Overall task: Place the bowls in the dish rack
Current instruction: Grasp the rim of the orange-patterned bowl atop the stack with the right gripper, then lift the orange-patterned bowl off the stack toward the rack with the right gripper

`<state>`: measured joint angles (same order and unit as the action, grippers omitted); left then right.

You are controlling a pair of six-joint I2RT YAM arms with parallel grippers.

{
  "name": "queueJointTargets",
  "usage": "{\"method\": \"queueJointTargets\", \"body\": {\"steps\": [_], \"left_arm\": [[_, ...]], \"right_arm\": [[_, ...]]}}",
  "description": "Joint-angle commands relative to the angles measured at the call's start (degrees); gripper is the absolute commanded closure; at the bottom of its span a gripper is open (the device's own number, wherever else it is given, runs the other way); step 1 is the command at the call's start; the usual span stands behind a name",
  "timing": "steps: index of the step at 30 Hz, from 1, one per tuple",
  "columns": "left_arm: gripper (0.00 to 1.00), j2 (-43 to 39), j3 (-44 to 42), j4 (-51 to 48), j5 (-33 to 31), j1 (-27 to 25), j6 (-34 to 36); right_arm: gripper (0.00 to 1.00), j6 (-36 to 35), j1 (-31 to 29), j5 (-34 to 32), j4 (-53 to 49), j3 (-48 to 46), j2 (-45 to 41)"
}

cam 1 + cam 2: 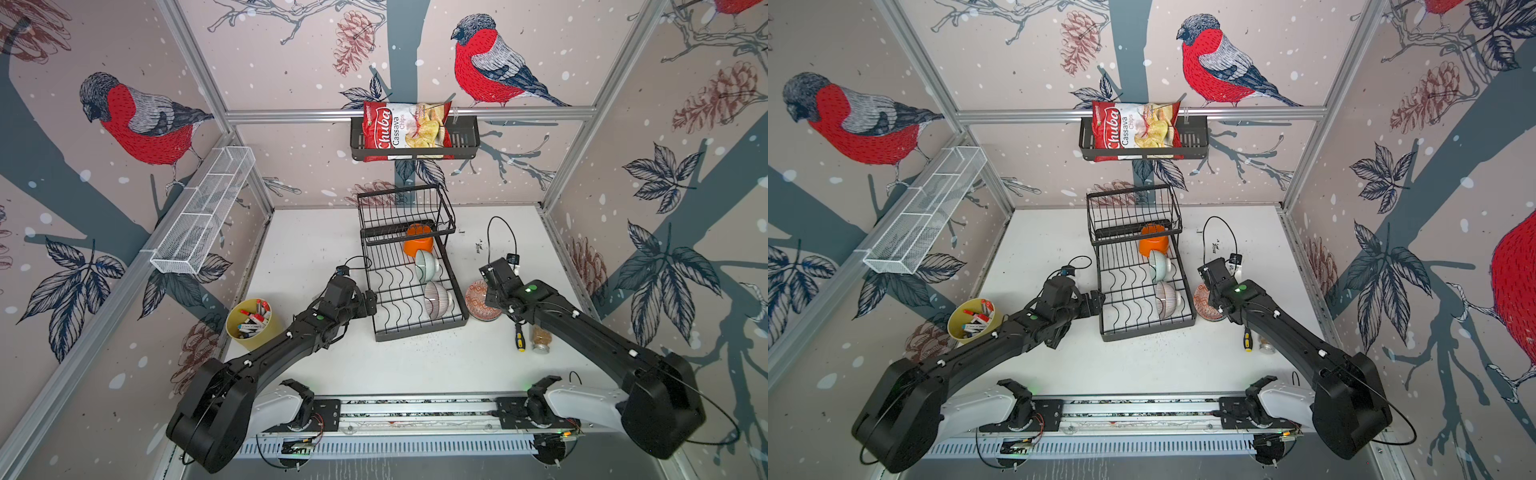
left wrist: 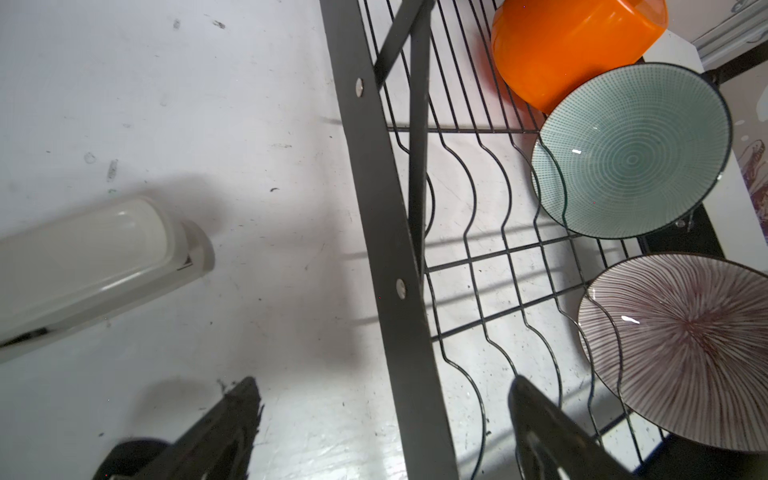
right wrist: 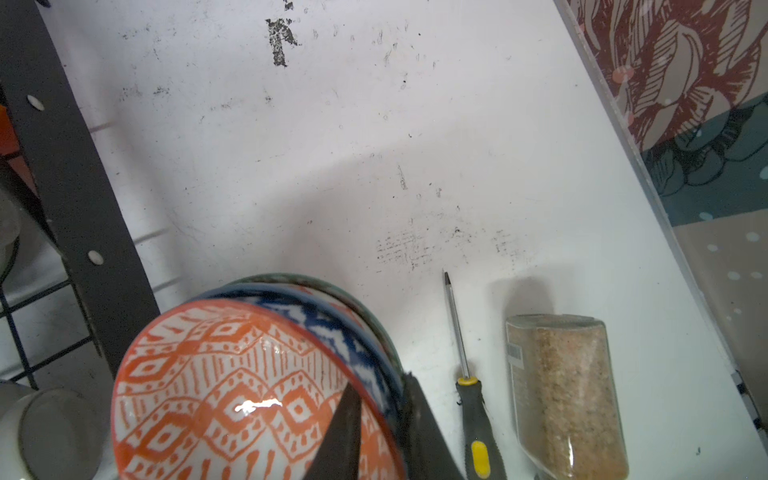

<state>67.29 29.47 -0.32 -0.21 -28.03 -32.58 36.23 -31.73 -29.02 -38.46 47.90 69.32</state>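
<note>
At desk centre: dish rack (image 1: 417,335), base tray holding orange bowl (image 1: 417,246), mint bowl (image 1: 428,266), striped bowl (image 1: 436,300). Beside its right rail: bowl stack (image 1: 476,305); only right wrist view shows right end effector (image 3: 380,382) astride the top rim, clamping unclear. Left end effector (image 2: 384,384) gapes wide.

Orange bowl (image 1: 417,246), mint bowl (image 1: 428,266), striped bowl (image 1: 437,300) in dish rack (image 1: 415,331); stack (image 1: 476,303) beside

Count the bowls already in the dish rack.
3, all along the right side of the dish rack: orange plastic bowl farthest back, partly under the raised basket; mint bowl in the middle; striped bowl nearest the front. None appears hidden.
</note>
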Motion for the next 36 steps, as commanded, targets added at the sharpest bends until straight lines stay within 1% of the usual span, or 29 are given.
{"method": "queueJointTargets", "body": {"steps": [1, 6, 17, 19, 24, 30, 36], "left_arm": [[0.07, 0.0, 0.0, 1.5, 0.0, 0.1, 0.6], [0.07, 0.2, 0.0, 1.6, 0.0, 0.0, 0.5], [0.07, 0.6, 0.1, 1.9, 0.0, 0.1, 0.7], [0.07, 0.7, 0.1, 2.1, 0.2, 0.0, 0.7], [0.08, 0.9, 0.3, 2.3, 0.3, 0.0, 0.7], [0.07, 0.7, 0.3, 2.1, 0.2, 0.0, 0.8], [0.07, 0.1, 0.3, 1.9, -0.1, 0.0, 0.9]], "right_arm": [[0.82, 0.1, 0.0, -0.3, 0.6, 0.3, 0.1], [0.87, 0.0, 0.0, -0.2, 0.3, 0.4, 0.1], [0.93, -1.1, -0.1, 1.0, 0.3, 0.9, -0.8], [0.97, -1.3, -0.1, 1.1, 0.2, 1.1, -1.0], [1.0, -1.6, -0.2, 1.3, 0.1, 1.8, -1.4], [1.0, -1.7, -0.8, 1.3, -0.8, 3.9, -1.5], [1.0, -1.2, -3.3, -1.2, -3.2, 7.8, -1.2]]}}
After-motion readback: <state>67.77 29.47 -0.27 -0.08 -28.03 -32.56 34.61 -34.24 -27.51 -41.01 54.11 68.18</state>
